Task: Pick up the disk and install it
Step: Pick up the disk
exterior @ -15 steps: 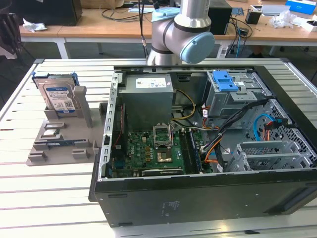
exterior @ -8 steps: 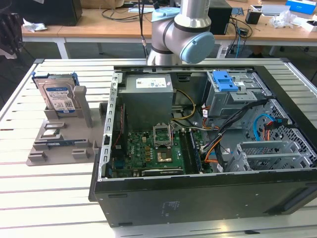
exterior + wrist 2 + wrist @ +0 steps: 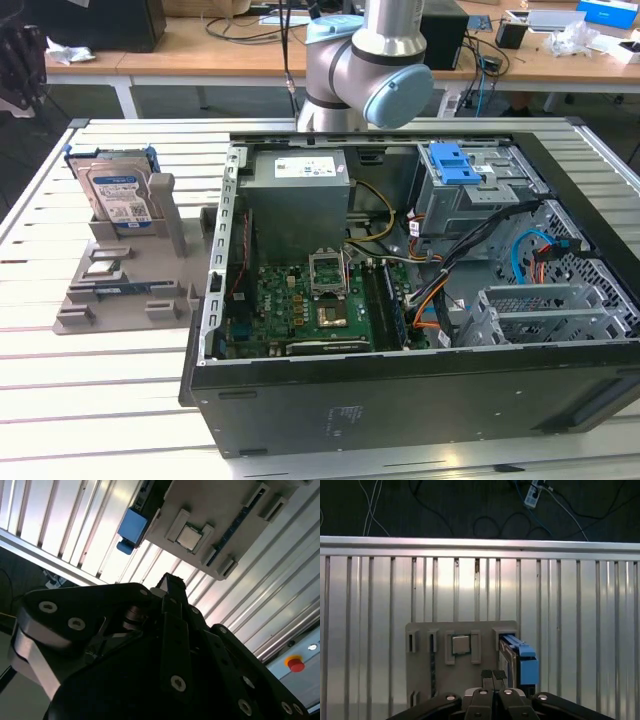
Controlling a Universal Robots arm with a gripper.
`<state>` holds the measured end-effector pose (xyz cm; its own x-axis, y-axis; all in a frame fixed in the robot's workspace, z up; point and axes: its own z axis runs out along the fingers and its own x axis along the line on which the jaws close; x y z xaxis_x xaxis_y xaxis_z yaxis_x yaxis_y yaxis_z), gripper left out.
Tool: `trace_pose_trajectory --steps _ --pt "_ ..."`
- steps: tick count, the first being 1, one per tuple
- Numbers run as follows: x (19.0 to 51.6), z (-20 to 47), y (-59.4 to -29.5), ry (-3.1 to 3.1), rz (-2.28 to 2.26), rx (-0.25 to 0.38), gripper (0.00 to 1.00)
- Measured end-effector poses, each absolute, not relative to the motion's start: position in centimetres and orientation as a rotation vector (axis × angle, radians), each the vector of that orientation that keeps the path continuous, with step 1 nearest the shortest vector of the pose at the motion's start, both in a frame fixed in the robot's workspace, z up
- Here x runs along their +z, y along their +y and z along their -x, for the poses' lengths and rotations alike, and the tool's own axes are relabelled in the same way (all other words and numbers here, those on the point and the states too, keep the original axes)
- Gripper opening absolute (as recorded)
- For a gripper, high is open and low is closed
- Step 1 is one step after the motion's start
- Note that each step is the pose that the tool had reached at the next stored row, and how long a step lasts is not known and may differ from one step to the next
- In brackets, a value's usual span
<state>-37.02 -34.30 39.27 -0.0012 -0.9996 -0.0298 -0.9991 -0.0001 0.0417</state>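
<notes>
The disk stands on edge in a grey holder plate on the slatted table, at the exterior view's left. It is silver, with a white-and-blue label and blue side rails. In the first wrist view the disk shows edge-on in the holder's slot, just beside my gripper. The two fingers are shut against each other with nothing between them, and they hang above the holder, apart from the disk. The second wrist view looks past the gripper to the disk's blue rail.
An open computer case lies on the table, with a grey power supply, a motherboard and a drive cage with a blue latch. The holder also carries a processor chip. A red stop button sits beyond the table edge.
</notes>
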Motion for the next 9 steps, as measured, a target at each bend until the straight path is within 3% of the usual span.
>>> trace_pose_trajectory --steps 9 --pt "39.27 37.02 -34.3 -2.225 -2.198 -0.071 0.11"
